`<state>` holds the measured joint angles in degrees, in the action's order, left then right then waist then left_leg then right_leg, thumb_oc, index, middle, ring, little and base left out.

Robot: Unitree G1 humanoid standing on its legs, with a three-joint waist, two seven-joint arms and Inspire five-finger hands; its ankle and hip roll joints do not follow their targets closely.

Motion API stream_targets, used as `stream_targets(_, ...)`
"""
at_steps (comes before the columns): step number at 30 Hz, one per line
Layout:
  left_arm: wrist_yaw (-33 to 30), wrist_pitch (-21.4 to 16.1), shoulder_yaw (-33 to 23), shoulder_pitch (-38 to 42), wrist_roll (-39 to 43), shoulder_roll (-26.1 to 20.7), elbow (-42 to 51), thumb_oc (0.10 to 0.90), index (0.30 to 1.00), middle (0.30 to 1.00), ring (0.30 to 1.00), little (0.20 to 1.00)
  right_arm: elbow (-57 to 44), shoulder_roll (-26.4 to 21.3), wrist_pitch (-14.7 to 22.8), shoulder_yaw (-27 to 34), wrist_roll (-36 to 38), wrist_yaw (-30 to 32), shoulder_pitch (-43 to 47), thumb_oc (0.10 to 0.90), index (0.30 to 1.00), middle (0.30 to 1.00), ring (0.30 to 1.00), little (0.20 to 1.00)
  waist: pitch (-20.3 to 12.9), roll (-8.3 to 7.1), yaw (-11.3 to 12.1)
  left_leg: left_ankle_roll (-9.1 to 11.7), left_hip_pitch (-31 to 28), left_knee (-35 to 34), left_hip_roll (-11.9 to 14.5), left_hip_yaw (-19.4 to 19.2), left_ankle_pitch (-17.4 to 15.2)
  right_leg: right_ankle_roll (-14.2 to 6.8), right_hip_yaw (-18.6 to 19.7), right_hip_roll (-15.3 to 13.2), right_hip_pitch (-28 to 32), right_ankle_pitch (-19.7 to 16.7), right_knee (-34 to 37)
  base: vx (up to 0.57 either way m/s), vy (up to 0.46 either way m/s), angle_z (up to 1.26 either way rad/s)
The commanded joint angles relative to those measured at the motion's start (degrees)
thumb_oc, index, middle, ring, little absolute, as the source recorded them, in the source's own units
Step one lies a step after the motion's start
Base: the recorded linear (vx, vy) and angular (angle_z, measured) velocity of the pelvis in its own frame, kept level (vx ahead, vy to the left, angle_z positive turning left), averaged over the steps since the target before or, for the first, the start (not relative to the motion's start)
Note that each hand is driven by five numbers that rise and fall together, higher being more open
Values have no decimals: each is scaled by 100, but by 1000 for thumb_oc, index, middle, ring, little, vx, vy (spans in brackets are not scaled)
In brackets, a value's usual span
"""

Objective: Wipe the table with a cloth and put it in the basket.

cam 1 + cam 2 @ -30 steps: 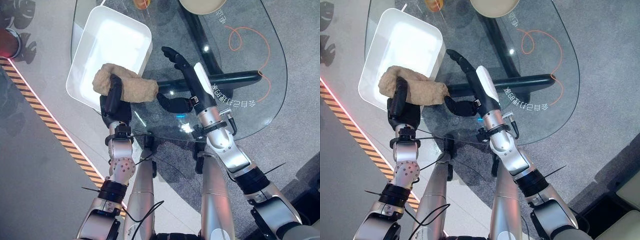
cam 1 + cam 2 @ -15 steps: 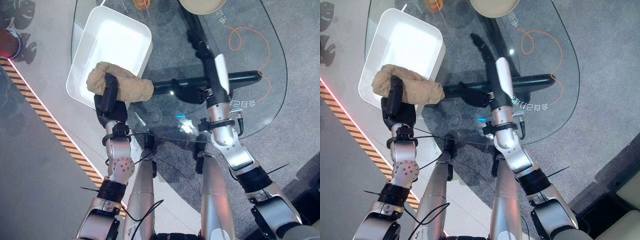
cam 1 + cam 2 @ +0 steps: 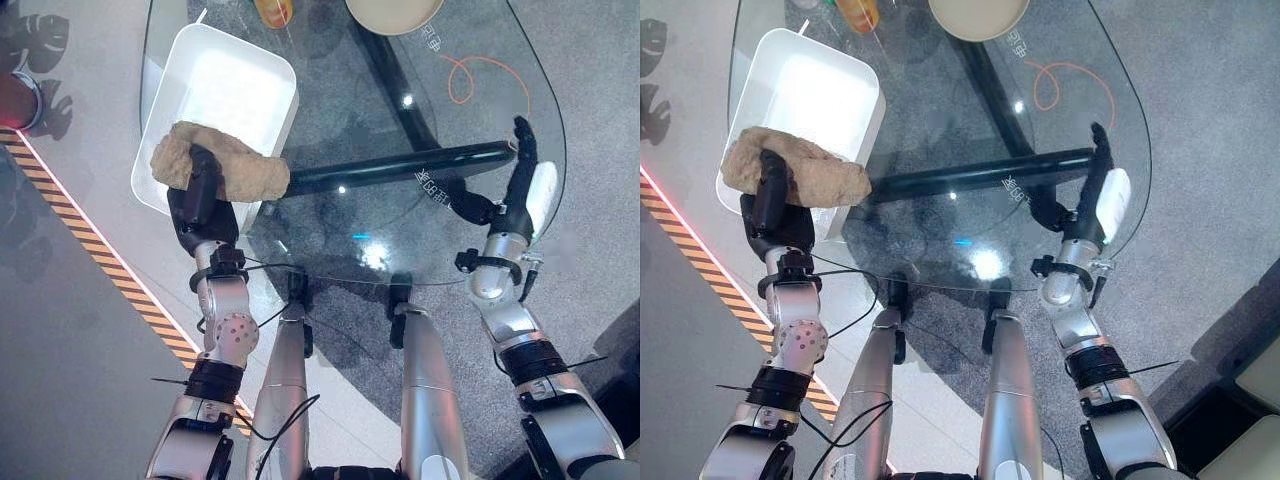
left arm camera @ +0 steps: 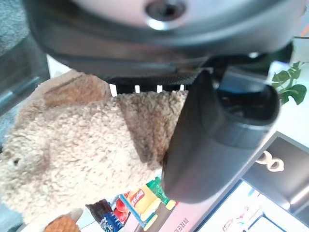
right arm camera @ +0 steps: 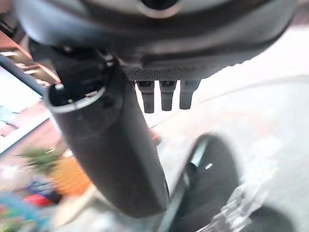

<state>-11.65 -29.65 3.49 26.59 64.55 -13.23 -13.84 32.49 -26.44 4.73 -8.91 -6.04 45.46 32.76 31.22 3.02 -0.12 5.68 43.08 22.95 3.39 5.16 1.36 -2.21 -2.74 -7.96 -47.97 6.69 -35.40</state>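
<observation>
My left hand (image 3: 197,200) is curled round the tan cloth (image 3: 222,165), holding it over the white basket's (image 3: 215,85) near rim. My right hand (image 3: 518,170) points straight-fingered along the glass table's (image 3: 400,210) right edge.

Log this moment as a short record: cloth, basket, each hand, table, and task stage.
cloth: fluffy tan cloth, bunched, lifted over the basket's near rim
basket: white rectangular plastic basket, on the glass table's left part, nothing inside it
left hand: left hand curled round the cloth
right hand: right hand, fingers straight, holding nothing, at the table's right edge
table: rounded glass table
task stage: cloth not yet in the basket
</observation>
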Motion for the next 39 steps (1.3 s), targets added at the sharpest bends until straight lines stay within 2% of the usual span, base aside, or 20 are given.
stream_targets(1, 537, -823, -470, 380, -365, -505, 489, 100, 300, 300, 300, 200, -242, -314, 285, 316, 383, 724, 168, 800, 900, 900, 900, 900, -143, -56, 24, -644, 0, 386, -441, -479, -485, 181, -225, 390, 349, -232, 531, 0, 0, 0)
stream_targets(4, 339, -882, -495, 475, -636, -643, 366, 100, 300, 300, 300, 200, 446, -334, 334, 470, 873, 1027, 75, 800, 900, 900, 900, 900, -143, -50, 20, -634, -1, 391, -431, -472, -501, 194, -221, 388, 369, -235, 558, -5, 0, -2)
stream_targets(12, -367, -800, -512, 862, -1592, -1132, -14, 100, 300, 300, 300, 200, 1629, -451, 190, 554, 1272, 1276, 12, 800, 900, 900, 900, 900, -143, -32, -8, -628, 44, 415, -379, -506, -512, 212, -199, 381, 347, -270, 611, 0, 0, 0)
stream_targets(21, -845, -562, -331, 1530, -2086, -1809, -738, 100, 300, 300, 300, 200, 3443, -610, 342, 589, 1668, 660, -4, 800, 900, 900, 900, 900, -143, 18, -37, -641, 29, 414, -330, -558, -538, 217, -170, 372, 371, -270, 670, 0, 0, 0)
stream_targets(27, -1204, -433, -104, 1940, -2545, -2136, -1284, 100, 300, 300, 300, 200, 3816, -687, 222, 433, 1738, 384, 39, 800, 900, 900, 900, 900, -143, 19, -92, -641, 18, 412, -291, -601, -541, 220, -159, 366, 364, -281, 690, -1, 0, -1)
stream_targets(32, -1472, -232, 206, 2340, -3072, -2506, -1836, 100, 300, 300, 300, 200, 3997, -717, -31, 282, 1671, 136, 68, 800, 900, 900, 900, 900, -143, 19, -170, -621, -5, 348, -255, -661, -515, 215, -120, 376, 361, -300, 750, -4, 13, 0)
stream_targets(36, -1565, -96, 367, 2498, -3268, -2633, -2022, 100, 300, 300, 300, 200, 4084, -702, -169, 204, 1706, 10, 36, 800, 900, 900, 900, 900, -143, 23, -207, -619, -13, 325, -242, -687, -509, 216, -102, 386, 346, -302, 750, -4, 16, -6)
stream_targets(39, -1762, 187, 659, 2756, -3761, -2817, -2329, 100, 300, 300, 300, 200, 4194, -684, -258, 102, 1691, -134, 23, 800, 900, 900, 900, 900, -143, 41, -253, -604, -18, 297, -226, -721, -497, 211, -83, 380, 323, -313, 764, -13, 33, -4)
